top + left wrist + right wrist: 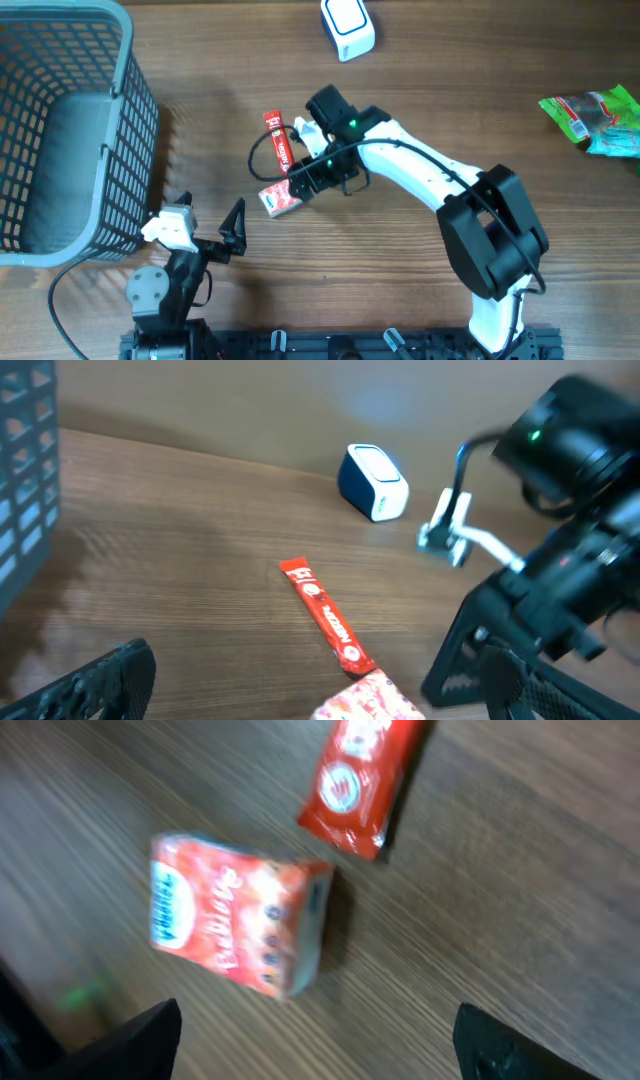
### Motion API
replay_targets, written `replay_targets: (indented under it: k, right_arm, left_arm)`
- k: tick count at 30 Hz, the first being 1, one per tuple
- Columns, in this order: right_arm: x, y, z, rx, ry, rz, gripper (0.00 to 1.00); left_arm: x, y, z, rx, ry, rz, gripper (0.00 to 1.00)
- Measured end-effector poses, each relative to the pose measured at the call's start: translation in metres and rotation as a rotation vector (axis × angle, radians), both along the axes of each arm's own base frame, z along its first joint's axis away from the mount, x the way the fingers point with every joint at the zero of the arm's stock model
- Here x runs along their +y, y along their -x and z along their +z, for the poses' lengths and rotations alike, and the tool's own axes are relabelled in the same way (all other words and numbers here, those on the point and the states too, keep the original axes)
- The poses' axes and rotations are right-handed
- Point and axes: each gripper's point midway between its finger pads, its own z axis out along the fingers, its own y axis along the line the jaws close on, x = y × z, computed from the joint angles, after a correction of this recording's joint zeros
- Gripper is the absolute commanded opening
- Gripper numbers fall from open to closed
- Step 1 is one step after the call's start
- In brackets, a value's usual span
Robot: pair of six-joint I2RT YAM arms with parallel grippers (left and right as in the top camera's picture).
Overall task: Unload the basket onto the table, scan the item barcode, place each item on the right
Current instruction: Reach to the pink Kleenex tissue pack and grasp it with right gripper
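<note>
A small red-and-pink box (281,199) lies on the wooden table, just below a red stick packet (277,140). My right gripper (305,178) hovers beside the box, to its right, open and holding nothing. In the right wrist view the box (235,925) lies ahead of the gripper (315,1050), outside the fingertips, with the stick packet (362,780) beyond. A white-and-blue scanner (348,27) stands at the table's far edge. My left gripper (203,228) is open near the front, empty. The left wrist view shows the box (365,705), packet (328,618) and scanner (373,482).
A tall grey mesh basket (120,120) fills the left side, close to my left arm. A green packet (595,120) lies at the far right edge. The right arm's black body (560,590) crowds the right of the left wrist view.
</note>
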Motion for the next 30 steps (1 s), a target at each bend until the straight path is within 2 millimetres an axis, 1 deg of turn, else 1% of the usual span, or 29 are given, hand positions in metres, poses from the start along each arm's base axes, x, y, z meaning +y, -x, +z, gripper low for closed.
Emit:
replay_targets:
  k: [3,9,12,13,15,16,18,20,21,22,26,30]
  right_arm:
    - [-0.004,0.005,-0.017,0.0,0.004,0.01,0.94]
    - [0.012,-0.002,-0.016,-0.03,-0.083,0.037,0.95]
    - [0.021,-0.002,-0.015,-0.026,-0.133,0.053,0.94]
    - [0.024,-0.002,-0.014,-0.023,-0.152,0.058,0.91]
    - [0.031,-0.001,-0.015,-0.014,-0.188,0.073,0.77]
    - [0.032,0.0,-0.015,-0.007,-0.196,0.076,0.62]
    - [0.033,0.004,-0.019,0.022,-0.202,0.077,0.43]
    - [0.032,0.01,-0.025,0.063,-0.192,0.069,0.21]
    - [0.032,0.012,-0.027,0.076,-0.189,0.068,0.11]
    - [0.032,0.013,-0.031,0.089,-0.182,0.057,0.04]
    - [0.037,0.01,-0.03,0.092,-0.2,0.032,0.04]
    - [0.039,0.008,-0.029,0.067,-0.209,0.049,0.04]
  left_arm:
    - [-0.003,0.0,0.0,0.0,0.0,-0.011,1.0]
    - [-0.003,0.0,0.0,0.0,0.0,-0.011,1.0]
    - [-0.003,0.0,0.0,0.0,0.0,-0.011,1.0]
    - [-0.003,0.0,0.0,0.0,0.0,-0.011,1.0]
    - [-0.003,0.0,0.0,0.0,0.0,-0.011,1.0]
    - [-0.003,0.0,0.0,0.0,0.0,-0.011,1.0]
    - [-0.003,0.0,0.0,0.0,0.0,-0.011,1.0]
    - [-0.003,0.0,0.0,0.0,0.0,-0.011,1.0]
    - [-0.003,0.0,0.0,0.0,0.0,-0.011,1.0]
    - [-0.003,0.0,0.0,0.0,0.0,-0.011,1.0]
    - [-0.003,0.0,0.0,0.0,0.0,-0.011,1.0]
    - [-0.003,0.0,0.0,0.0,0.0,-0.011,1.0]
